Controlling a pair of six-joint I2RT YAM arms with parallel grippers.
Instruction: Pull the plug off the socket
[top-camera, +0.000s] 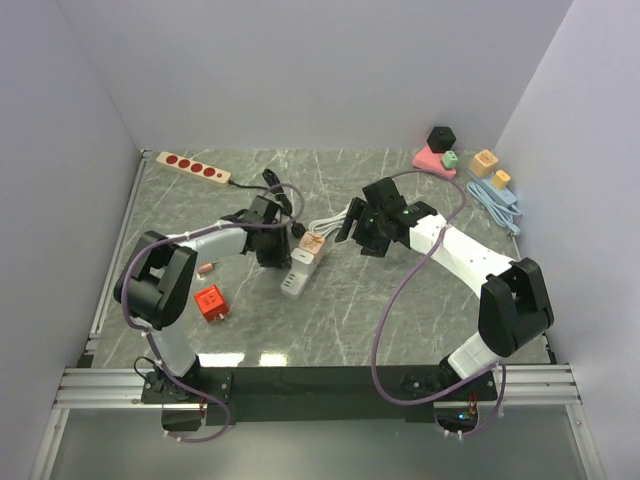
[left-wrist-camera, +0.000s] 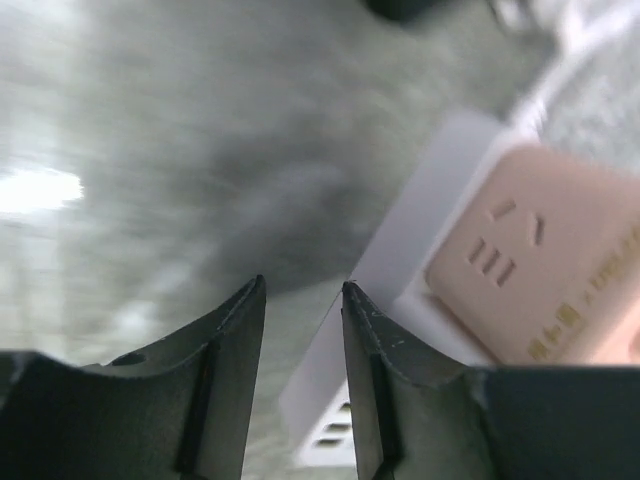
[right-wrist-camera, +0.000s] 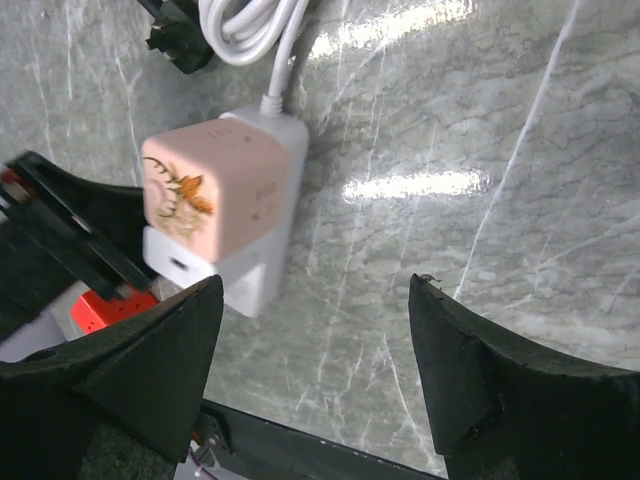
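**Plug Seated In Socket, Both Grippers Empty**

In the overhead view a beige power strip (top-camera: 193, 168) lay at the upper left and a red cube (top-camera: 211, 302) at the lower left. Left of centre, the left gripper (left-wrist-camera: 303, 290) stood with its jaws a narrow way apart and nothing between them, just beside the white socket strip (top-camera: 297, 275). The pink plug (top-camera: 311, 243) sat in that strip's upper end, at the centre of the frame. Right of it, the right gripper (right-wrist-camera: 315, 282) was spread wide and empty, near the plug. Coloured blocks (top-camera: 450, 158) and a blue cable (top-camera: 497, 203) lay at the upper right.
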